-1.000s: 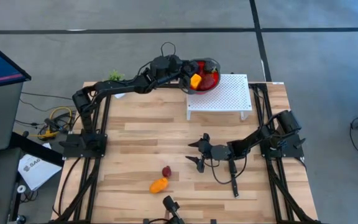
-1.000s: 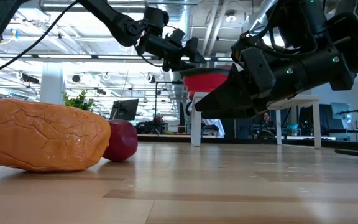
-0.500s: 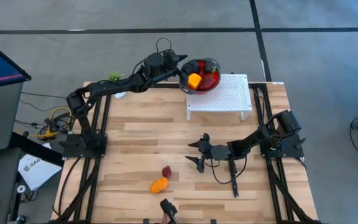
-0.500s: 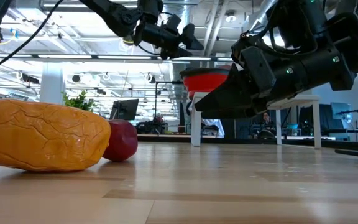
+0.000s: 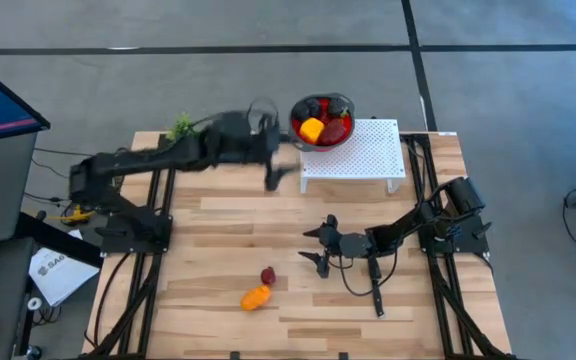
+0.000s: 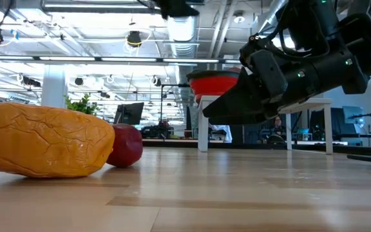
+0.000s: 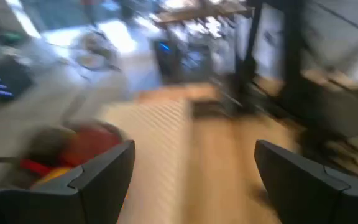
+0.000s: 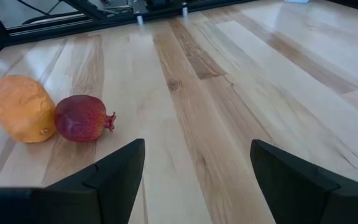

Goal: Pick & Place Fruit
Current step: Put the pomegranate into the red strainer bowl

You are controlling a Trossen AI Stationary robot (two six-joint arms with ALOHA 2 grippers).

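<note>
Orange fruit (image 5: 255, 297) and red one (image 5: 267, 275) near table (image 5: 218, 235) front edge: bring wide-open, empty left gripper squarely over one; right gripper open, empty.

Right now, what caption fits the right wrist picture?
Open right fingers face an orange fruit touching a dark red fruit on the wooden table.

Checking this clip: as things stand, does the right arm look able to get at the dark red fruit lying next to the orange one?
Probably yes. The right gripper hangs open over the table, facing the dark red fruit and the orange fruit touching it, with only bare wood between. The left gripper is far off.
</note>
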